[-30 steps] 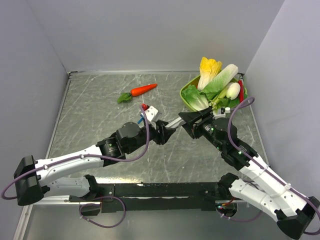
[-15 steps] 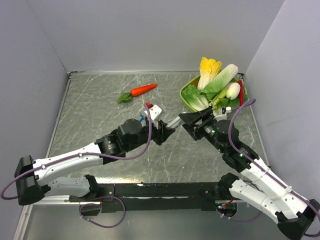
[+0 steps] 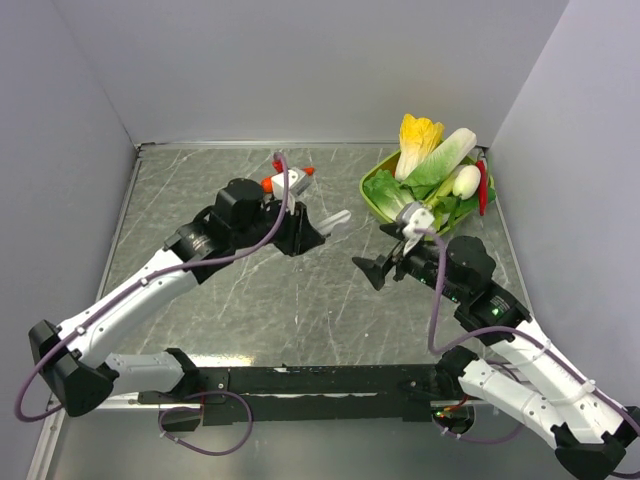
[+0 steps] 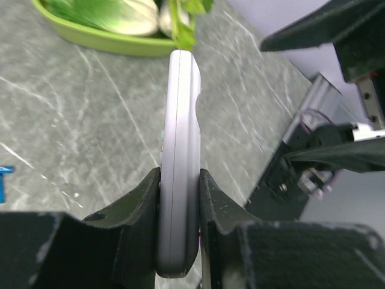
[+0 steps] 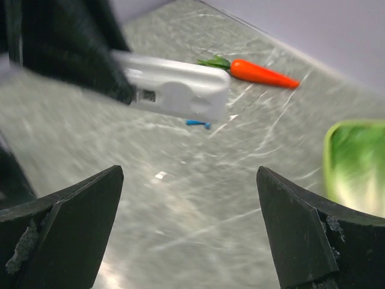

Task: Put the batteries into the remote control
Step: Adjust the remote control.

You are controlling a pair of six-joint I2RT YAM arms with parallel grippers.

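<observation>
Holding the remote [image 4: 178, 120] edge-on, the left gripper [image 4: 179, 180] is clamping it by its 2 broad faces, lifted off the table [image 4: 72, 120] near the bowl [image 4: 102, 39]. The right gripper [image 5: 189, 174] is hanging wide open and empty, facing the remote. 2 batteries are lying on the table by the carrot [image 5: 261, 72]. The remote is seemingly being passed to the right gripper. Next, the right gripper is probably needing to grasp the remote.
</observation>
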